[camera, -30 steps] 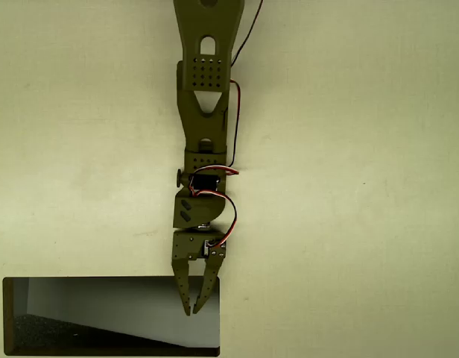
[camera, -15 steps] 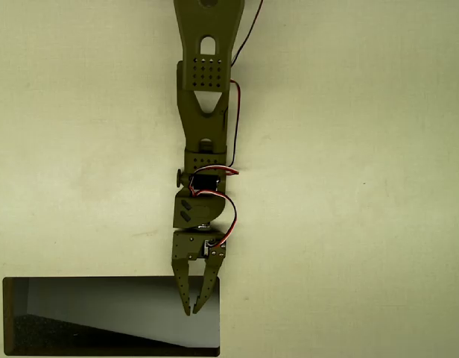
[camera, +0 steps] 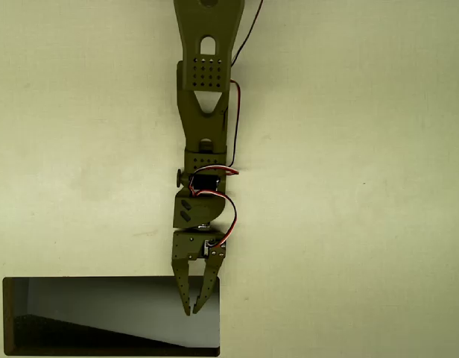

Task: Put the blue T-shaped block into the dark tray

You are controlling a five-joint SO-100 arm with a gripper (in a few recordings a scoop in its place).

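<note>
Reaching down the overhead view along the pale table, my olive gripper hangs over the right end of the dark tray with its fingers nearly together at the tips, nothing seen between them.

overhead view: arm reaches down from top centre — jaws over the dark tray's right end.

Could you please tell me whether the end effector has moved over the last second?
No. The end effector hangs at the same spot over the dark tray, near its right end.
</note>
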